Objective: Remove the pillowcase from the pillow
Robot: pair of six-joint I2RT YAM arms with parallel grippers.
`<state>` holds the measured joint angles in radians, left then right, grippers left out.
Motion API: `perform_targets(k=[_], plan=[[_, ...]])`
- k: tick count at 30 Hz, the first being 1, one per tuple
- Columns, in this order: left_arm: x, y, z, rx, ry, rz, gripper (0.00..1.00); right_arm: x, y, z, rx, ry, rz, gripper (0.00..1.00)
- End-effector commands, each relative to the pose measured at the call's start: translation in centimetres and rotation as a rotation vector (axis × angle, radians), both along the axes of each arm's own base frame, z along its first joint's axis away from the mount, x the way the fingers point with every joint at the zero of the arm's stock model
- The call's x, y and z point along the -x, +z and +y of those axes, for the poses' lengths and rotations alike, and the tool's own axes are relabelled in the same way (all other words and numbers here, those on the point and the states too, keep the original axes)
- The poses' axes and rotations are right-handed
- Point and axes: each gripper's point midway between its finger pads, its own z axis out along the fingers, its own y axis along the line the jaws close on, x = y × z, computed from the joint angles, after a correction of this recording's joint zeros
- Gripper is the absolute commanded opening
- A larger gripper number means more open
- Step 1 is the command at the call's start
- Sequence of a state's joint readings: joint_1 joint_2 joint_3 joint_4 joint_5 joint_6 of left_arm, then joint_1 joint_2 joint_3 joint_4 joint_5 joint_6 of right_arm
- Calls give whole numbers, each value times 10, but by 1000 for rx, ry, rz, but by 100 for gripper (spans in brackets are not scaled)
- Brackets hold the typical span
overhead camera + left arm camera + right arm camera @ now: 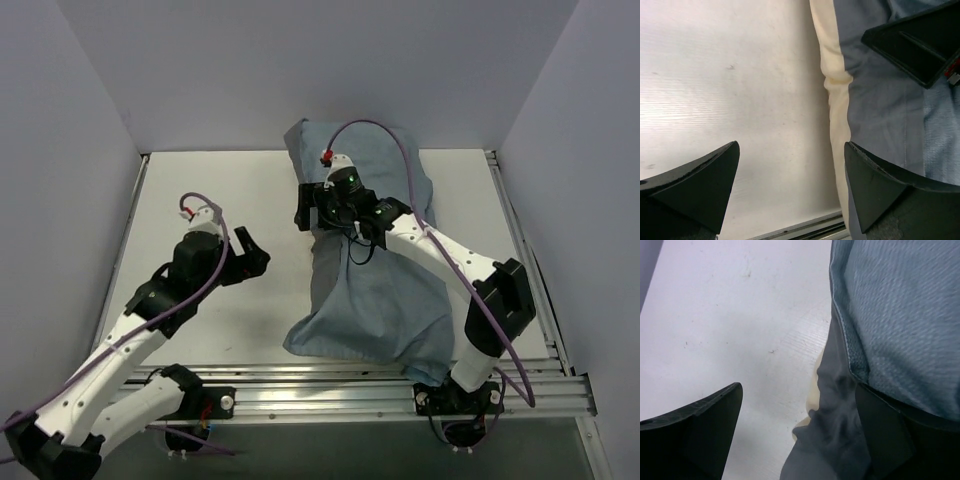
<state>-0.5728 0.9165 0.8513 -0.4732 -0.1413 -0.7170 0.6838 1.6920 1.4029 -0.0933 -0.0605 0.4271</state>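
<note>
The pillowcase (375, 290) lies plain grey-blue side up, from the back centre to the front right of the table, bulging over the pillow, which is hidden inside. My right gripper (303, 213) is open at the case's left edge. In the right wrist view (797, 432) a grey fold of the pillowcase (840, 410) with a cream strip lies between the jaws, against the right finger. My left gripper (257, 250) is open and empty over bare table left of the case. In its wrist view (792, 175) the pillowcase's (880, 100) cream stripe runs beside the right finger.
The white table (220, 180) stretches left of the case, with grey walls at the back and sides. A metal rail (330, 385) runs along the front edge. A finger (920, 45) of the right gripper shows in the left wrist view, top right.
</note>
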Motion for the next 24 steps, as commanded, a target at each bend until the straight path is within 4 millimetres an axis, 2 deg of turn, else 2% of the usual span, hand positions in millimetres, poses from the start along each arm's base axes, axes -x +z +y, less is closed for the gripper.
perform_targets(k=[1,3,4,5,8,9,10,11,13,14,15,16,17,18,19,20,22,23,24], plan=[[21,17,51,-172,80,-23,94,-5,75,-17,-10,-59,-167,91],[25,27,49,-160,51,-50,94,-2,90,-26,-7,-81,-203,95],[26,35,41,-142,6,-61,94,3,104,-35,-19,-97,-230,96],[25,36,36,-132,-17,-60,94,5,108,-40,-17,-110,-241,96],[17,41,5,-68,-122,-50,94,16,117,-69,5,-178,-277,97],[10,32,-7,-62,-146,-15,94,19,119,-77,9,-196,-284,98],[2,39,-18,-32,-168,-32,94,25,115,-91,23,-225,-287,98],[-2,30,-33,-19,-212,6,94,25,110,-105,38,-257,-280,99],[-13,35,-52,10,-237,-15,94,30,103,-127,48,-296,-264,99],[-19,31,-65,3,-252,-8,95,33,84,-137,74,-307,-228,99],[-22,32,-73,13,-256,-7,95,29,77,-156,75,-345,-209,99],[-28,34,-82,26,-263,-23,95,33,76,-164,61,-356,-205,98],[-30,33,-90,32,-271,-22,95,37,57,-170,81,-358,-171,98],[-31,21,-102,32,-283,12,98,39,51,-177,89,-372,-162,98],[-33,17,-110,44,-289,13,98,42,50,-180,88,-373,-164,98],[-32,0,-116,34,-300,50,99,46,38,-183,103,-371,-145,98],[-23,-14,-130,55,-324,80,100,50,31,-185,105,-373,-134,98],[-19,-26,-132,52,-325,105,96,52,27,-186,107,-374,-126,98],[-9,-47,-132,48,-326,150,88,54,18,-188,117,-372,-110,98]])
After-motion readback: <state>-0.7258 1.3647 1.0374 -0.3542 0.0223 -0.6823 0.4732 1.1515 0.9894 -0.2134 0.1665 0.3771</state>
